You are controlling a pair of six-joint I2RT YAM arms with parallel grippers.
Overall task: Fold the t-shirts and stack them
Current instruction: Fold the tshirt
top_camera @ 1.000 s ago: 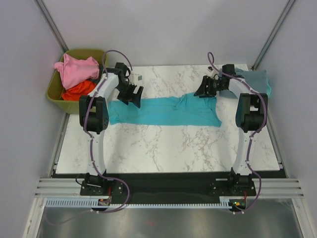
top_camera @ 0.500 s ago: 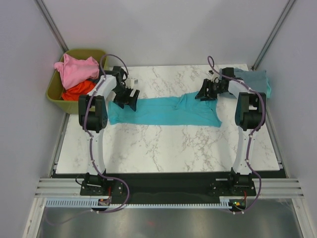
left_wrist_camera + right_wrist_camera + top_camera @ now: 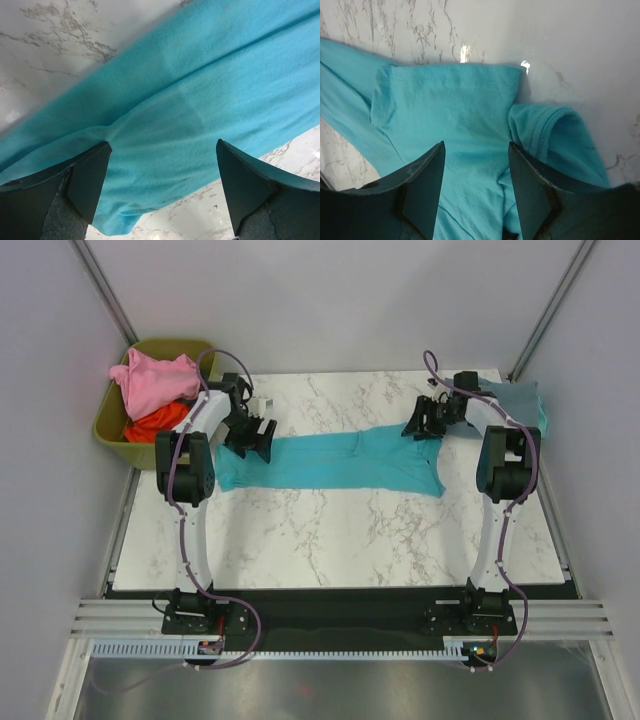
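A bright teal t-shirt point(image 3: 340, 462) lies stretched in a long band across the marble table point(image 3: 330, 540). My left gripper point(image 3: 254, 437) hovers open over its left end; the left wrist view shows teal cloth point(image 3: 200, 100) under the spread jaws of this gripper point(image 3: 163, 144), with nothing between them. My right gripper point(image 3: 421, 421) is open above the shirt's far right corner, beside a rolled sleeve point(image 3: 555, 135) as seen from the gripper point(image 3: 477, 145). A pink t-shirt point(image 3: 152, 378) and an orange-red one point(image 3: 158, 423) sit in the bin. A grey-blue t-shirt point(image 3: 516, 398) lies at the back right.
The olive-green bin point(image 3: 112, 432) stands off the table's back left corner. Grey walls and slanted frame posts point(image 3: 105, 285) close in the sides. The arm bases point(image 3: 195, 610) are bolted at the near edge.
My left gripper has slid left toward the shirt's left end. My right gripper has drawn a little farther back and right. The shirt's right part lies flatter now.
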